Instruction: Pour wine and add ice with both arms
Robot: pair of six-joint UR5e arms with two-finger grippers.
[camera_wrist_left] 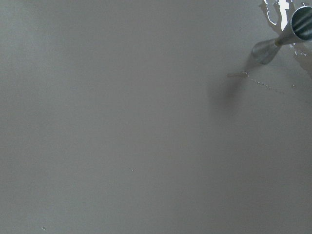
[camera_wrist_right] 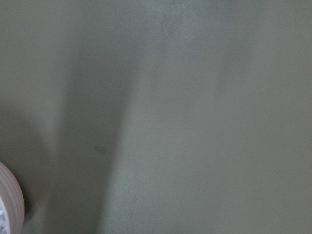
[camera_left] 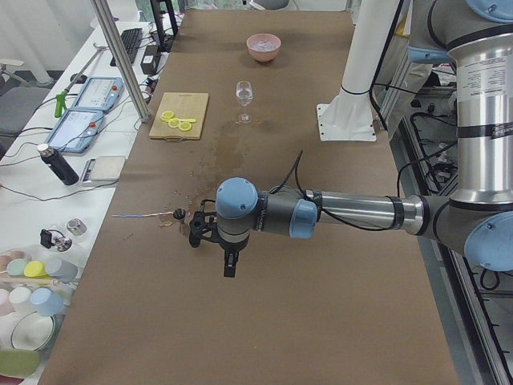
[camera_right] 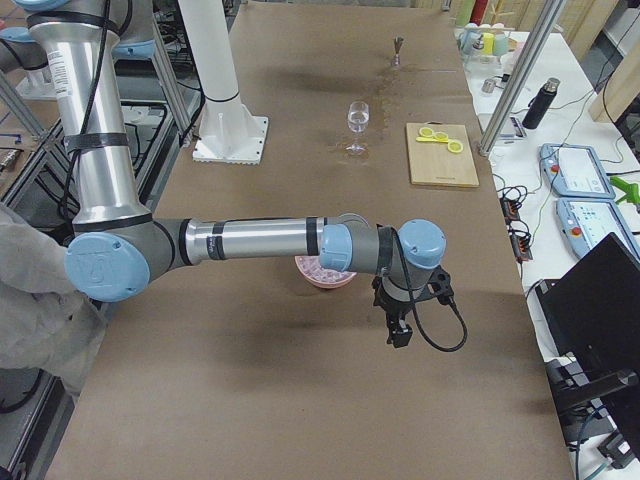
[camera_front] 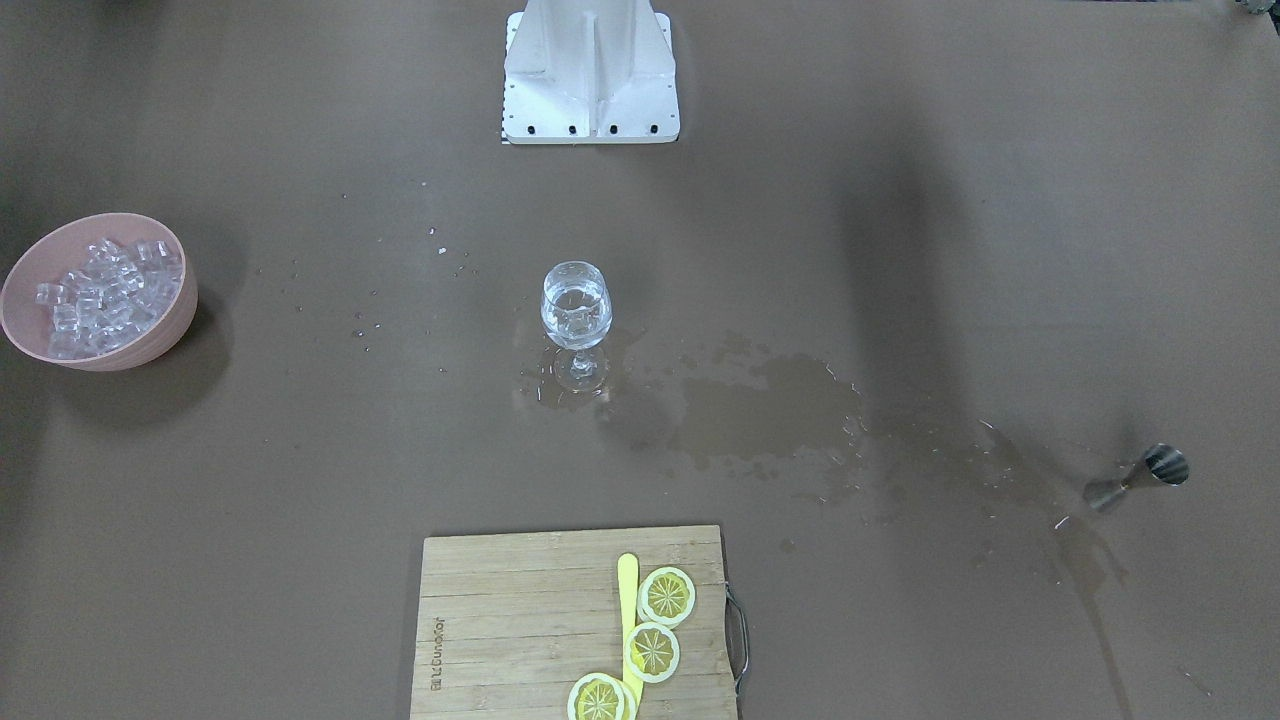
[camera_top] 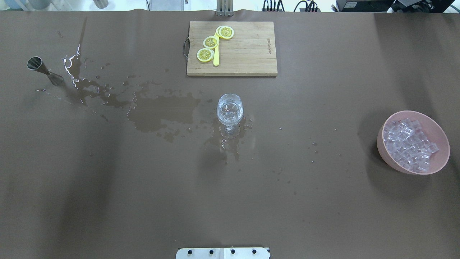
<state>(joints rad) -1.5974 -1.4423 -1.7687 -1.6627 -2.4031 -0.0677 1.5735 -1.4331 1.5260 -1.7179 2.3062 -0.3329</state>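
Front-facing: brown matte tabletop (camera_front: 900,200); wet patch (camera_front: 760,410) just beside clear stemmed glass (camera_front: 577,350) holding colourless wine (camera_front: 575,308). Clear ice cubes (camera_front: 105,295) heaped in pink bowl (camera_front: 165,335).
Overhead: steel double-cone jigger (camera_top: 43,70) at the spill's end.
Side views: left gripper (camera_left: 228,265) and right gripper (camera_right: 397,330) above the table; spread or closed, cannot tell. White bench (camera_left: 32,172) alongside.

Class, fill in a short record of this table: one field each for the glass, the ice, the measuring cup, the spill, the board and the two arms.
glass: upright at mid-table, holding clear liquid
ice: heaped in a pink bowl at the robot's right end
measuring cup: metal, at the robot's left end, beside the spill
spill: wet patch stretching from measuring cup to glass
board: wooden, far side, three lemon slices on it
arms: left arm near the measuring cup, right arm near the bowl
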